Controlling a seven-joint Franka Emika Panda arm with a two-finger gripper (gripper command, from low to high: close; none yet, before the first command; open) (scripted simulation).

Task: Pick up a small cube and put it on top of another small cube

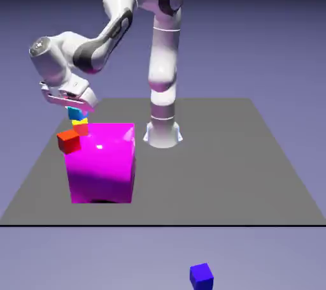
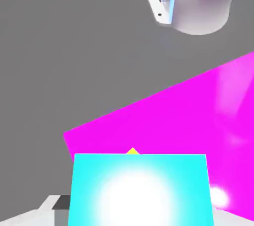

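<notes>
The small cyan cube (image 1: 76,113) rests on top of the small yellow cube (image 1: 82,122), on the back left top corner of the big magenta block (image 1: 102,162). My gripper (image 1: 76,109) hangs tilted over the pair, its jaws either side of the cyan cube. In the hand view the cyan cube (image 2: 140,190) fills the bottom. Only a sliver of the yellow cube (image 2: 132,151) peeks out past its far edge. One grey fingertip (image 2: 60,203) shows just outside the cube's left side; the other is hidden. The jaws look open.
A red cube (image 1: 69,141) sits at the magenta block's upper left corner. A dark blue cube (image 1: 201,275) lies off the table near the bottom of the exterior view. The robot's base (image 1: 163,132) stands right of the block, also seen as the robot's base (image 2: 198,1).
</notes>
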